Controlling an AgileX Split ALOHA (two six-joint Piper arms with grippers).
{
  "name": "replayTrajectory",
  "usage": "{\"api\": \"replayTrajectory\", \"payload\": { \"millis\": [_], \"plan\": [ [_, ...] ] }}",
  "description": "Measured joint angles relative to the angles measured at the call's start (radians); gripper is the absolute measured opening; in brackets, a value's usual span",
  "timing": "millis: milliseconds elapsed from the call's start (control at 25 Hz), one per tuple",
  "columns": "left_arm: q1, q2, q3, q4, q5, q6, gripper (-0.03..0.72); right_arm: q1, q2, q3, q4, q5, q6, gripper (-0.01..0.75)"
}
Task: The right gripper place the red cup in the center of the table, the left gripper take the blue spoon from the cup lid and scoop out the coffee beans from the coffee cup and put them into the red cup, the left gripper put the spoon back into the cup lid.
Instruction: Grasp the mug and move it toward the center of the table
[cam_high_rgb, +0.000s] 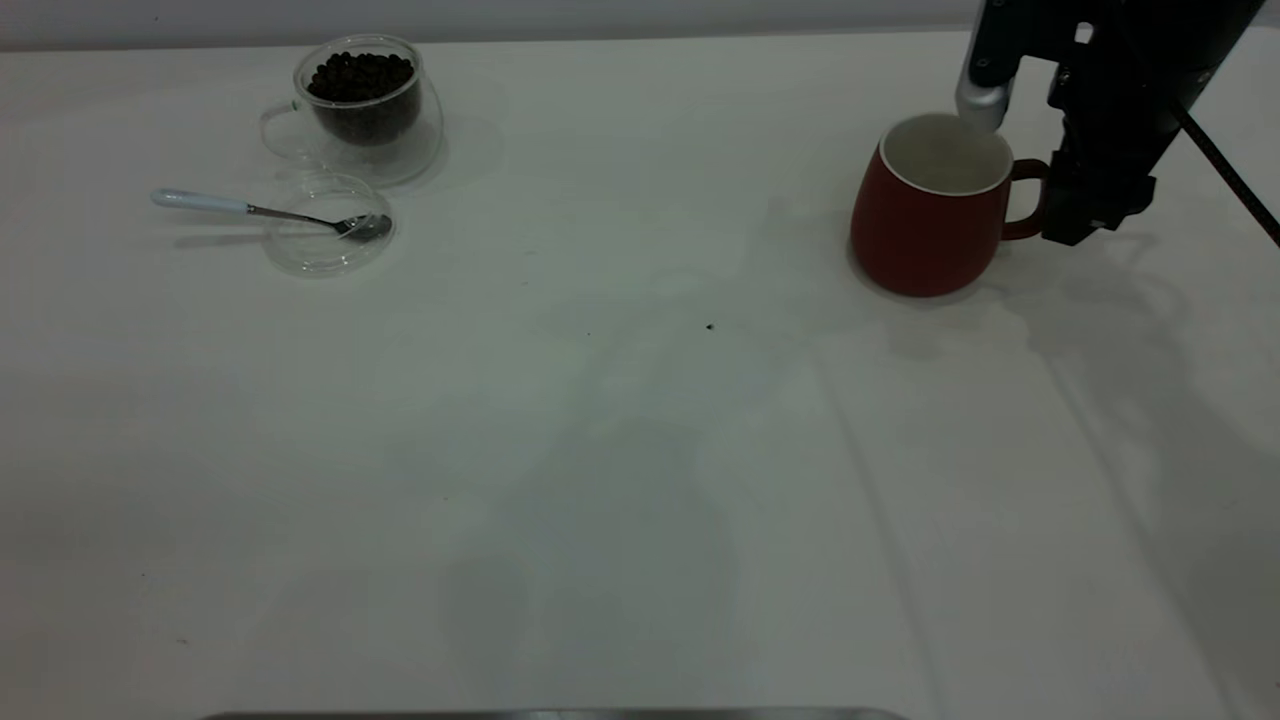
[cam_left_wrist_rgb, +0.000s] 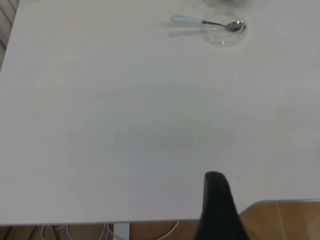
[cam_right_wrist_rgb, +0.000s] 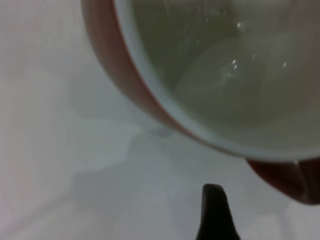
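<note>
The red cup (cam_high_rgb: 925, 215) stands upright and empty at the table's (cam_high_rgb: 620, 480) right side; its white inside (cam_right_wrist_rgb: 225, 65) fills the upper right of the right wrist view. My right gripper (cam_high_rgb: 1068, 205) is open at the cup's handle (cam_right_wrist_rgb: 295, 182), with one finger (cam_right_wrist_rgb: 214, 215) a little apart from it. Far left, the coffee cup (cam_high_rgb: 365, 105) holds coffee beans (cam_high_rgb: 360, 78). In front of it the blue spoon (cam_high_rgb: 205, 202) lies with its bowl in the cup lid (cam_high_rgb: 318, 250). My left gripper (cam_left_wrist_rgb: 260, 215) hangs open over the table's near edge, far from the spoon (cam_left_wrist_rgb: 190, 20) and lid (cam_left_wrist_rgb: 222, 39).
A tiny dark speck (cam_high_rgb: 710, 326) lies near the table's middle. A grey metal strip (cam_high_rgb: 550, 714) runs along the front edge. Wooden floor (cam_left_wrist_rgb: 290, 220) shows beyond the table edge in the left wrist view.
</note>
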Motion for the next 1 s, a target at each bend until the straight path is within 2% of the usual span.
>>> {"api": "replayTrajectory", "payload": {
  "millis": [1000],
  "plan": [
    [0.000, 0.000, 0.000, 0.000, 0.000, 0.000, 0.558, 0.083, 0.001, -0.009, -0.003, -0.022, -0.045, 0.536]
  ]
}}
